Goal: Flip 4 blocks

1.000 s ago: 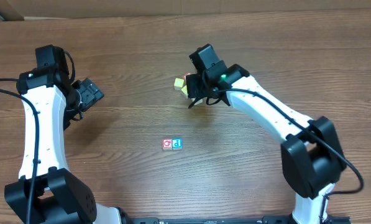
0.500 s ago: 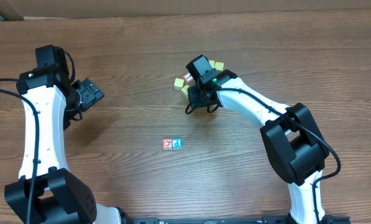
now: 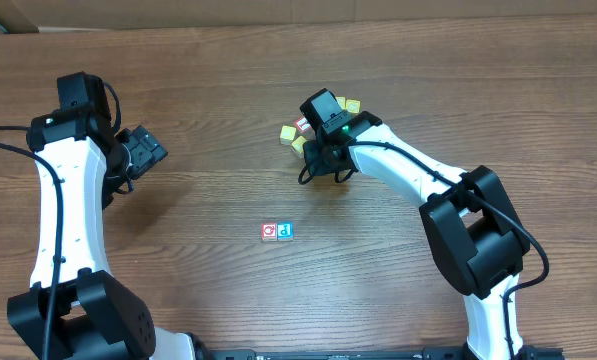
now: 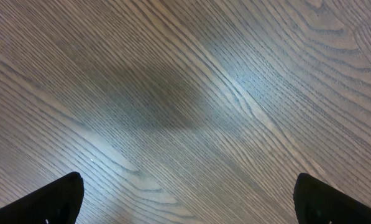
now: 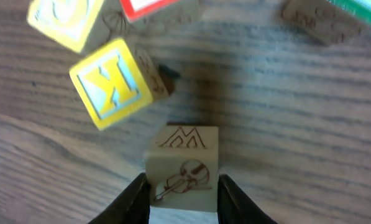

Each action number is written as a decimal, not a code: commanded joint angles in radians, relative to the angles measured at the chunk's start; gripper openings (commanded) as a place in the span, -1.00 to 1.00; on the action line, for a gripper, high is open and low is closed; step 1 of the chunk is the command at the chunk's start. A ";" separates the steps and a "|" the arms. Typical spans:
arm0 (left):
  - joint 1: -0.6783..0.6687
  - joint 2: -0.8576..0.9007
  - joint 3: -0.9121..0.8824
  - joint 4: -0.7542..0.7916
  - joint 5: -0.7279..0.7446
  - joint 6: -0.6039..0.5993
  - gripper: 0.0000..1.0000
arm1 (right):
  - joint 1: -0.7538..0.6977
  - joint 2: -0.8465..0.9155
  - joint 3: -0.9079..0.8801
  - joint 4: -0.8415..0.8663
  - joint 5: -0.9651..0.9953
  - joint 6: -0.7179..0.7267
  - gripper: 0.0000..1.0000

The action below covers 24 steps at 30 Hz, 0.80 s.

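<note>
Since a second ago the right arm has folded its elbow in and brought the right claw [image 3: 323,172] down at the near edge of the cluster of cubes [image 3: 291,133], uncovering a yellow cube [image 3: 353,105] behind its wrist; nothing else on the counter [image 3: 428,60] has shifted. From overhead, the red Q block [image 3: 269,231] and blue P block [image 3: 285,231] sit touching side by side, well apart from the cluster and nearer the robot's base, while the left claw [image 3: 141,150] hangs off to the side, out of the way. At the left wrist, that claw's fingers stand wide apart over bare wood with nothing between them. At the right wrist, the right claw has closed on the pale block [image 5: 182,165], a finger against each side face, an M on top and a violin drawing facing the camera. I'd guess it is pinched by the sides so it can be rolled over. The yellow K cube [image 5: 114,84] sits askew just beside it, close enough to get nudged.
</note>
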 commanded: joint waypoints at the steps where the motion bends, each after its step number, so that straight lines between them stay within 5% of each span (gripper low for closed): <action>1: 0.000 0.002 0.006 0.000 0.002 0.015 0.99 | 0.007 -0.005 -0.003 -0.048 0.004 0.001 -0.40; 24: 0.000 0.002 0.006 0.000 0.002 0.015 0.99 | 0.049 -0.162 -0.002 -0.323 -0.246 0.008 -0.44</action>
